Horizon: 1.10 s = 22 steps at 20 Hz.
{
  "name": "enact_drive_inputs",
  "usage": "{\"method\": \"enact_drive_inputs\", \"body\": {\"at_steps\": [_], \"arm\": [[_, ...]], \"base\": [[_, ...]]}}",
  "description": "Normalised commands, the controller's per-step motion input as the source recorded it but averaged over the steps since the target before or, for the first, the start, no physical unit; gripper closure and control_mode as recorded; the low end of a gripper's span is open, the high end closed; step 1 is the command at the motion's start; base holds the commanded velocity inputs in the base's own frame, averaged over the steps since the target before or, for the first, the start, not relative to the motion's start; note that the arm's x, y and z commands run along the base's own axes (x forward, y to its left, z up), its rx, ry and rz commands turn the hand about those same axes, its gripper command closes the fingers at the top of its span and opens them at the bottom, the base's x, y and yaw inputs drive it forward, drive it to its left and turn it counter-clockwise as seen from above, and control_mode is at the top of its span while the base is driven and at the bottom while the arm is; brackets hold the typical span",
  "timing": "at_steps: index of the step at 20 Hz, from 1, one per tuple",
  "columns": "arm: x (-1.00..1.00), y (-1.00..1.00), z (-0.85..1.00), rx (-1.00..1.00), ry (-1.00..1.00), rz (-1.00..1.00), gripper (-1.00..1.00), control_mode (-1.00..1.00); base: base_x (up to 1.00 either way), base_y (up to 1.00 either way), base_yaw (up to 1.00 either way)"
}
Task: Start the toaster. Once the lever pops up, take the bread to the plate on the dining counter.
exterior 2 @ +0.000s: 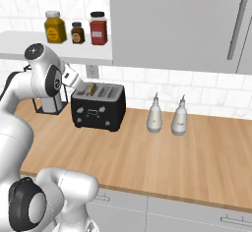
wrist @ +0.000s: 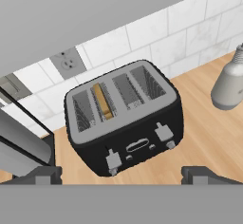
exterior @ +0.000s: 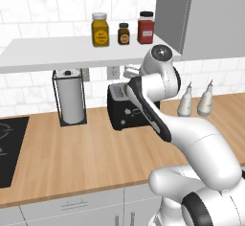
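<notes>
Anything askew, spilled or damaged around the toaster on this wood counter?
Nothing stands out. The toaster sits upright on the counter, the bread upright in its second slot, and the two bottles beside it stand upright. No spills show, and the open gripper hovers above.

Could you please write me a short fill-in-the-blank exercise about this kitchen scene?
1. The bread sits in a slot of the ____.
2. The toaster has ____ slots.
3. The gripper's jaws are ____.
4. The shelf holds ____ jars.

Missing words: toaster; four; open; three
</notes>
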Motion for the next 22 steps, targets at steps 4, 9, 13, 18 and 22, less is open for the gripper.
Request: {"method": "enact_drive_inputs", "body": {"at_steps": [4,9,13,18,22], "arm": [[0.0,0.0,0.0,0.0,0.0,0.0,-1.0,-1.0],[0.0,0.0,0.0,0.0,0.0,0.0,-1.0,-1.0],[0.0,0.0,0.0,0.0,0.0,0.0,-1.0,-1.0],[0.0,0.0,0.0,0.0,0.0,0.0,-1.0,-1.0],[0.0,0.0,0.0,0.0,0.0,0.0,-1.0,-1.0]], "base": [[0.0,0.0,0.0],[0.0,0.0,0.0],[0.0,0.0,0.0],[0.0,0.0,0.0],[0.0,0.0,0.0]]}}
